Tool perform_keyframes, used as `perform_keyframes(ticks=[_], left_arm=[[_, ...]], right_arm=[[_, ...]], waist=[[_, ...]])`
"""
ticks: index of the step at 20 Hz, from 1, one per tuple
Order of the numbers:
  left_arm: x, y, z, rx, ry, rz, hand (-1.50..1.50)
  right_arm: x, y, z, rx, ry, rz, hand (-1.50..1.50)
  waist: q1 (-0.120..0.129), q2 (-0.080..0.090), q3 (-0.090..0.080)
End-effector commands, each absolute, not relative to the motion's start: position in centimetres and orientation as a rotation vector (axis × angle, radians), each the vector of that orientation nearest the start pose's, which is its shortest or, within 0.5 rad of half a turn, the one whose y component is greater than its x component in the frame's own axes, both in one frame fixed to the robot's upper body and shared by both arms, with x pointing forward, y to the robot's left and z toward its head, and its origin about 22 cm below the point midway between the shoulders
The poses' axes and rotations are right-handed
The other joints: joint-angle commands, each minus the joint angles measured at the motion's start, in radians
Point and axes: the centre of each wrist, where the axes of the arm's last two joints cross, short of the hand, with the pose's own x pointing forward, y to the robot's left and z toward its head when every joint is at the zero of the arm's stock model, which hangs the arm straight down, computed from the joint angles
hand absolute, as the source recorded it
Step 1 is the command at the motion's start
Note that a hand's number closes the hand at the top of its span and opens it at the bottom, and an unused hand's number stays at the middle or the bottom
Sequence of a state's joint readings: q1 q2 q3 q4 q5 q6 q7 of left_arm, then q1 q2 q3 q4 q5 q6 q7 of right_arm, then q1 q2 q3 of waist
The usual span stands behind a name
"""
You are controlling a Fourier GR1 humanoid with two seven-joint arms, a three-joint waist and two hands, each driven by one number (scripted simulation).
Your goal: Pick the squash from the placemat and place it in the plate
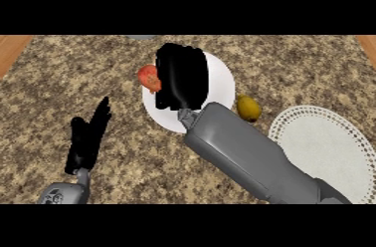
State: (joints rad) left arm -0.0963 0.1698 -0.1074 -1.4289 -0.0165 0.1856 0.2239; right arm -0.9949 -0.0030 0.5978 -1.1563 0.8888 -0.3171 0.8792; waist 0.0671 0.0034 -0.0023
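The orange-red squash (149, 77) lies at the left rim of the white plate (223, 76), partly over the plate. My right hand (182, 74) stretches over the plate's middle with its fingers straight, its left side against the squash. It hides much of the plate. The round white lace placemat (323, 146) is at the right, behind my right forearm, with no object showing on it. My left hand (88, 136) rests open at the lower left, fingers up, away from everything.
A yellow fruit (248, 107) sits on the granite counter between the plate and the placemat, close to my right wrist. A grey object (140, 37) peeks in at the counter's far edge. Wooden strips border the far corners.
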Motion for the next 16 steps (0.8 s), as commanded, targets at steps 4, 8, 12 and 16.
perform_keyframes(ticks=[4,8,12,16], left_arm=[[26.3,22.8,-1.5,0.217,-1.308,-0.061,0.0],[27.4,24.1,0.5,0.234,-1.3,-0.067,0.0],[26.4,23.9,-1.2,0.221,-1.298,-0.077,0.0],[24.6,22.9,-2.3,0.211,-1.298,-0.083,0.0]], right_arm=[[36.5,2.3,13.8,-1.039,-1.577,0.728,1.5],[38.3,1.1,12.5,-1.047,-1.509,0.775,1.5],[39.2,0.9,12.7,-0.972,-1.412,0.845,1.5],[40.8,-1.6,10.2,-0.881,-1.322,0.884,1.5]], waist=[[-0.017,0.007,0.001],[-0.024,0.006,0.002],[-0.021,0.007,0.001],[-0.007,0.012,0.002]])
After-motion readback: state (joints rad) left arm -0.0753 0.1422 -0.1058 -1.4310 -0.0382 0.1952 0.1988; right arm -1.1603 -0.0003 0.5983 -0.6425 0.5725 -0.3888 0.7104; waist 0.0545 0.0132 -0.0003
